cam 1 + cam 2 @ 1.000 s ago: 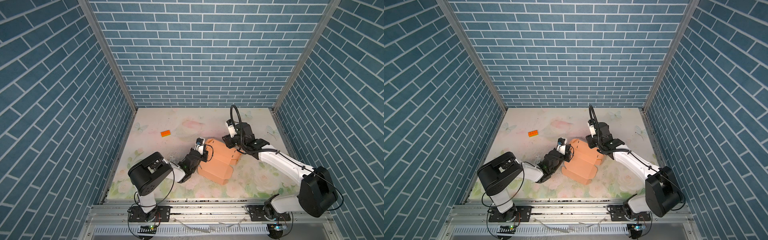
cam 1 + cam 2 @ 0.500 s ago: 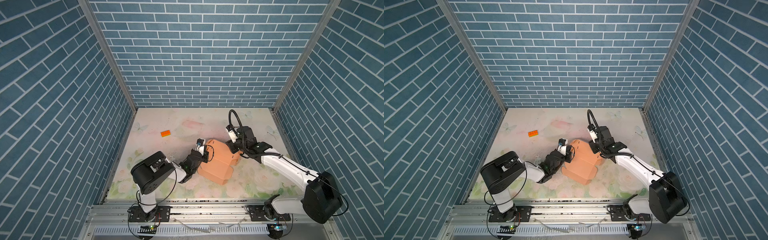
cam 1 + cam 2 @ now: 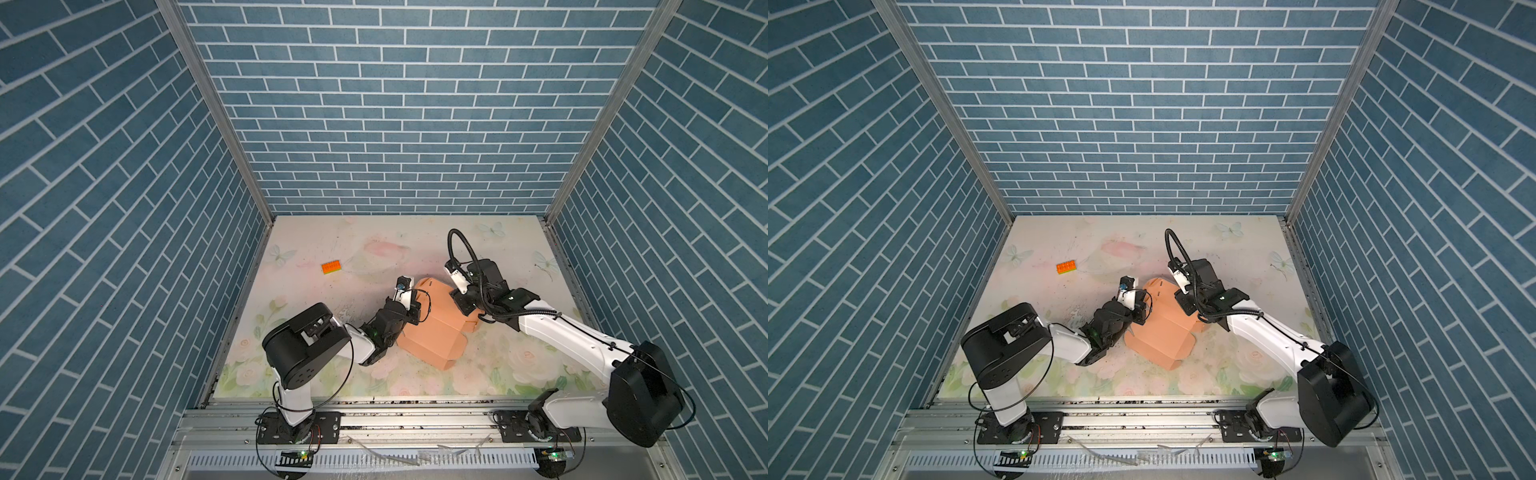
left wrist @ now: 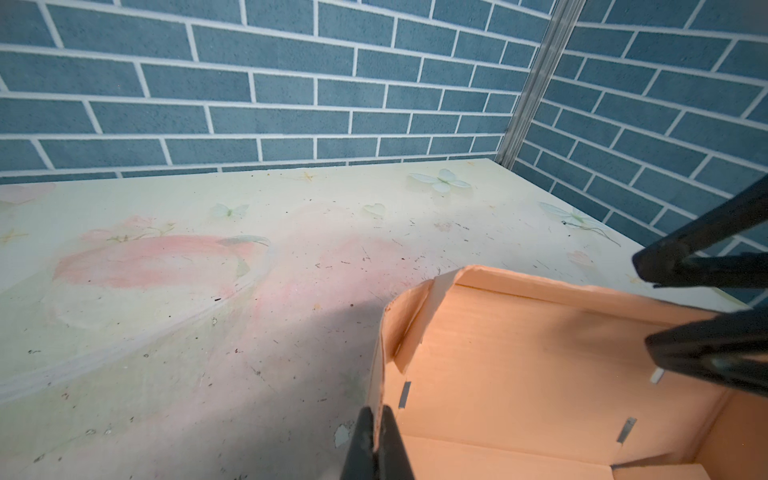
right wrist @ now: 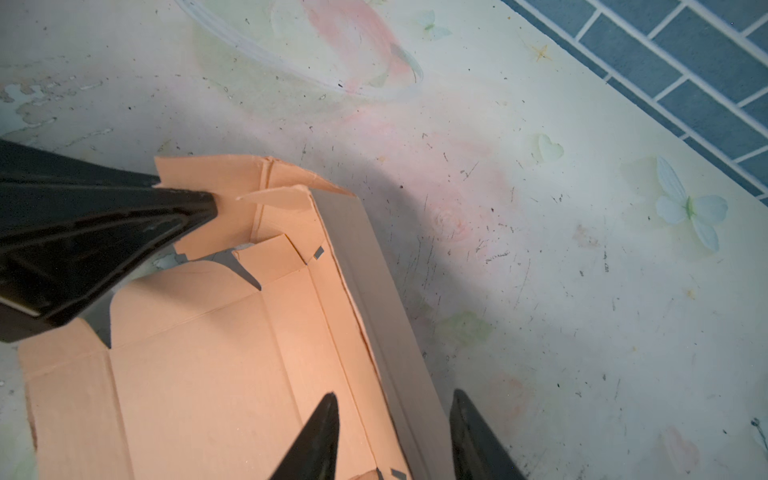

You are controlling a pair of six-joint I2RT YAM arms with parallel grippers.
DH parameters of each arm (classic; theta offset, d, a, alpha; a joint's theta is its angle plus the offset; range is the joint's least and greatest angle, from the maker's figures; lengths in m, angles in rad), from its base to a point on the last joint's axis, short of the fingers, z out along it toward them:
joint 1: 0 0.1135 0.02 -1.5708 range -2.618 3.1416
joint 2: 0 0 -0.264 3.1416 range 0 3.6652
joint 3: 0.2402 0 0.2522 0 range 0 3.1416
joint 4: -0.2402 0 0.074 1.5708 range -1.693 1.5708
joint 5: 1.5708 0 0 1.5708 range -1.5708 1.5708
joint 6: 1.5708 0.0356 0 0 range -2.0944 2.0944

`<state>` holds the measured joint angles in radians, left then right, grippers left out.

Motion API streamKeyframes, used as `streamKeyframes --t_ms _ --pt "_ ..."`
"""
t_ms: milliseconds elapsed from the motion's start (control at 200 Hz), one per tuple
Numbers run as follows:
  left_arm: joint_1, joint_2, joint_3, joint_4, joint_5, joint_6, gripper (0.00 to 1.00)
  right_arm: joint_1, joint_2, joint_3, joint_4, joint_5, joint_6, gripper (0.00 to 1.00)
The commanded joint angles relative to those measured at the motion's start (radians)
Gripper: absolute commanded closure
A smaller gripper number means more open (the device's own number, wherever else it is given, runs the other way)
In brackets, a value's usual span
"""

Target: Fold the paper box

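At ten o'clock on the paper box [image 3: 432,336], the left gripper [image 4: 376,415] pinched a wall; at one o'clock, the right gripper [image 5: 394,395] straddled another, jaws spread.

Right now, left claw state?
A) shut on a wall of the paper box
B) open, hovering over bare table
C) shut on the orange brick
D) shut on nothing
A: in the left wrist view, the left claw is pinched shut on the edge of a raised side wall of the paper box.
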<state>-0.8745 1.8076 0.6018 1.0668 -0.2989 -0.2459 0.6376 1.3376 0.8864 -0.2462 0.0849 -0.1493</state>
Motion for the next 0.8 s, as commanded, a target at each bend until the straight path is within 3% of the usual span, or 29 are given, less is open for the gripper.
streamKeyframes --t_ms 0,495,795 --pt "-0.01 0.008 0.021 -0.012 -0.004 -0.004 1.0 0.005 0.014 -0.008 -0.029 0.079 -0.063 0.56" --pt "-0.012 0.008 0.032 -0.035 0.004 0.007 1.0 0.055 0.022 -0.034 -0.053 0.284 -0.078 0.67" --pt "-0.012 0.016 0.027 -0.018 0.029 0.0 0.99 0.112 0.022 -0.054 -0.038 0.328 -0.075 0.83"
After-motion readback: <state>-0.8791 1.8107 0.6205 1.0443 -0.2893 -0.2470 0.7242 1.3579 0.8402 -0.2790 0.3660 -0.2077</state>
